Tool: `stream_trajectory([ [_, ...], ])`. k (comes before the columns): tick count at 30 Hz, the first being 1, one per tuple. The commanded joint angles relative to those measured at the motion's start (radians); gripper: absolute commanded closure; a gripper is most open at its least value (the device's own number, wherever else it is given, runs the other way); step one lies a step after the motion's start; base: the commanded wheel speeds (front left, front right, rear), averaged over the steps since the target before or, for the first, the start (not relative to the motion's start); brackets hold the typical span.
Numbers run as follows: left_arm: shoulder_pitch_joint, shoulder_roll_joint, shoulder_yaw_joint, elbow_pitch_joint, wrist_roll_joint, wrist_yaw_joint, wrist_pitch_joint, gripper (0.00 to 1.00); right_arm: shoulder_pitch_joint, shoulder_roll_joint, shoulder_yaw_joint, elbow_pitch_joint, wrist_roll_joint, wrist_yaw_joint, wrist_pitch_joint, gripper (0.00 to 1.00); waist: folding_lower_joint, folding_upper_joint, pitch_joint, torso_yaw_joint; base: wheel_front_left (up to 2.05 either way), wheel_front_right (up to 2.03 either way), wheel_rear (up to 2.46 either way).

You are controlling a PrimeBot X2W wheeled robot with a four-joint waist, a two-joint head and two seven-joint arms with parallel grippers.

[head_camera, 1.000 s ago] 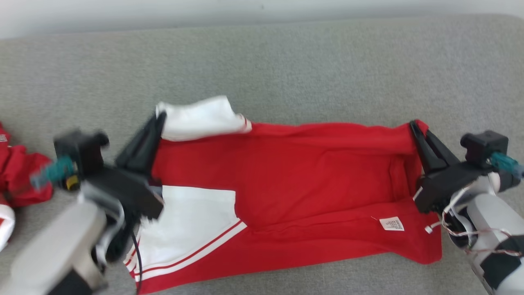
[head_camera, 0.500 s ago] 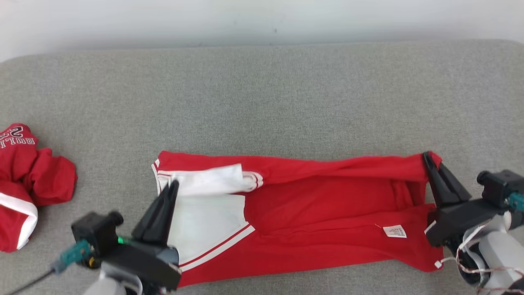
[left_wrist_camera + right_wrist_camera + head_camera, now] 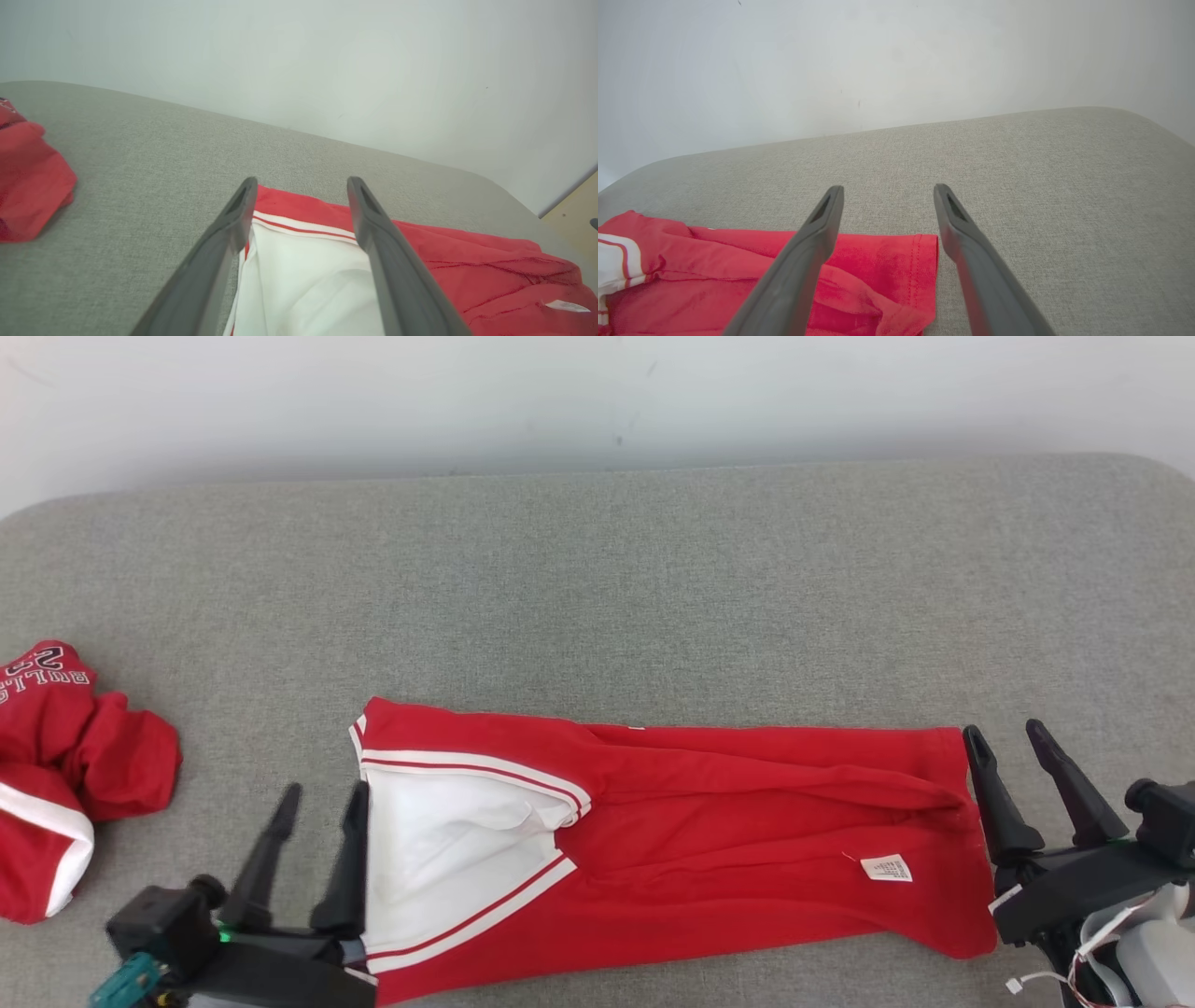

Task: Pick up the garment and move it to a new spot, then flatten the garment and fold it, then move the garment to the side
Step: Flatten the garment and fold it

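The garment (image 3: 709, 840) is red with a white panel and red-and-white trim at its left end. It lies flat and long across the near part of the grey cushion (image 3: 597, 597), a small white label showing near its right end. My left gripper (image 3: 324, 791) stands open at the garment's left edge, one finger over the white panel (image 3: 303, 270) and nothing held between the fingers. My right gripper (image 3: 1003, 730) stands open just off the garment's right hem (image 3: 920, 261), fingers apart and empty. In the wrist views the left gripper (image 3: 302, 179) and right gripper (image 3: 888, 187) both show a wide gap.
A second red garment (image 3: 56, 756) with white lettering lies crumpled at the cushion's far left, also seen in the left wrist view (image 3: 28, 186). A pale wall (image 3: 597, 392) rises behind the cushion. Bare cushion spreads behind and to the right of the garment.
Both grippers have opened and let go of the garment's ends. The lifted far edge has dropped, so the garment now lies flat. The head camera has shifted.
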Motion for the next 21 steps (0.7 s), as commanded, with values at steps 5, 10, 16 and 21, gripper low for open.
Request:
stream_trajectory([
  [5,0.052,-0.060,0.151,-0.047,0.158,-0.009,-0.003,0.00,0.027,0.018,-0.034,0.019,0.003,-0.003,0.016,0.00,0.0001,0.0001,-0.009,0.003,0.00,0.00,0.00],
  [10,0.104,-0.137,0.272,-0.099,0.289,-0.022,-0.003,0.00,0.029,0.054,-0.063,0.073,0.014,-0.003,0.060,0.00,0.0001,0.0001,-0.020,0.012,0.00,0.00,0.00],
  [16,0.142,-0.206,0.377,-0.117,0.402,-0.056,-0.003,0.00,0.021,0.096,-0.086,0.148,0.015,-0.003,0.084,0.00,0.0001,0.0001,-0.027,0.024,0.00,0.00,0.00],
  [21,0.162,-0.239,0.426,-0.104,0.466,-0.081,-0.003,0.00,0.009,0.130,-0.088,0.222,0.003,-0.003,0.094,0.00,0.0001,0.0001,-0.030,0.032,0.00,0.00,0.00],
])
